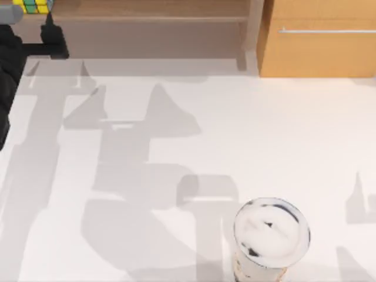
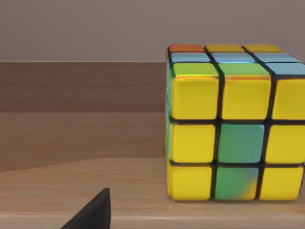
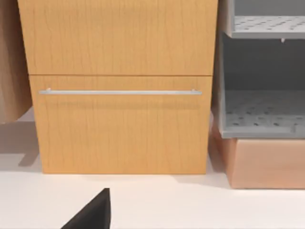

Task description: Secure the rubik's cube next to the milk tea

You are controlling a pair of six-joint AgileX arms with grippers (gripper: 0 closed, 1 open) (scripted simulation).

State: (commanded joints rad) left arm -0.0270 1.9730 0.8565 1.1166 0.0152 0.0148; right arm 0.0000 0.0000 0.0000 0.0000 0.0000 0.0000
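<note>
At the near edge of the white bench (image 1: 194, 117), right of centre in the top view, stood the milk tea (image 1: 271, 235), its creamy white top streaked with black specks and its tan body showing just below. Well apart from it, at the far left corner, the left arm reached toward a wooden shelf (image 1: 147, 12) at the back of the bench; the left gripper (image 1: 53, 35) was near the rubik's cube (image 1: 34, 5), which sat on that shelf. How far the gripper's fingers were spread could not be told. The left wrist view showed the cube (image 2: 236, 129) close ahead, resting upright on the wooden board, its facing side mostly yellow with green squares. Farther right stood a wooden drawer cabinet (image 1: 320, 41) with a slim metal handle (image 3: 119, 92), faced by the right wrist view.
</note>
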